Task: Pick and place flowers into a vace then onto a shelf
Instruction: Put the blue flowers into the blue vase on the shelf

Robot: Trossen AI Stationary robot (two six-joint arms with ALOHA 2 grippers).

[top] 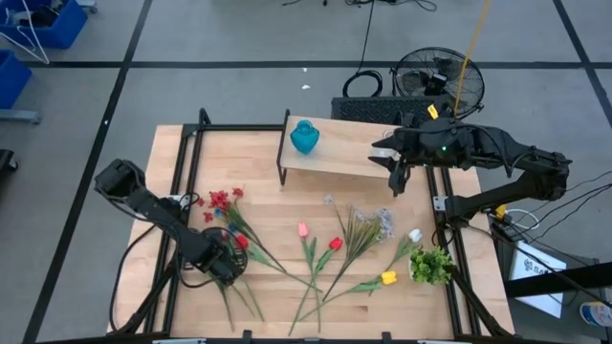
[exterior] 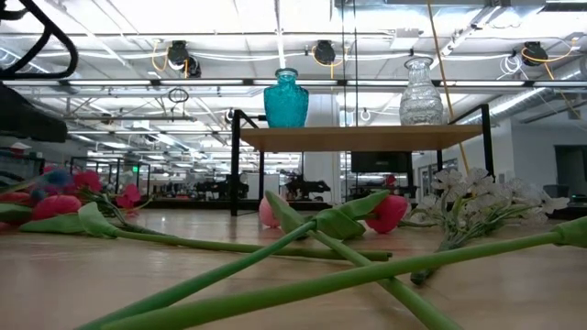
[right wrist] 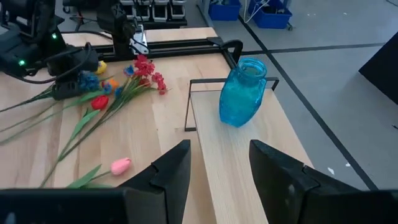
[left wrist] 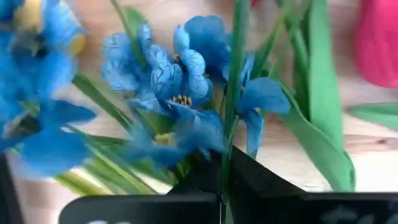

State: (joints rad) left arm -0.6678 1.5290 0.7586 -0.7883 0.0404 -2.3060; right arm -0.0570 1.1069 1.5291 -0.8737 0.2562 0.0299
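Observation:
Several flowers lie on the table: a red cluster [top: 220, 199], pink [top: 303, 229], red [top: 336, 244], white [top: 368, 222] and yellow [top: 388, 278] ones. My left gripper [top: 226, 260] is low at the table's near left and is shut on a stem of the blue flowers [left wrist: 180, 81]. A blue vase [top: 305, 137] stands on the left end of the shelf [top: 335, 155]. A clear vase [exterior: 421, 92] stands on the shelf's right end. My right gripper [right wrist: 217, 168] hovers open above that right end and touches nothing. My left gripper pinches a thin green stem [left wrist: 229, 149] of the blue flowers between its two fingers, just below the blossoms. The stem runs straight down into the seam between the fingers [left wrist: 261, 186]. Whether the flower is lifted off the table does not show.
A bushy green clump [top: 432, 265] lies at the table's near right. Crossing stems [exterior: 303, 266] cover the near middle of the table. Black frame rails [top: 182, 162] run along the table's left and far sides. A fan [top: 438, 81] and cables sit on the floor beyond.

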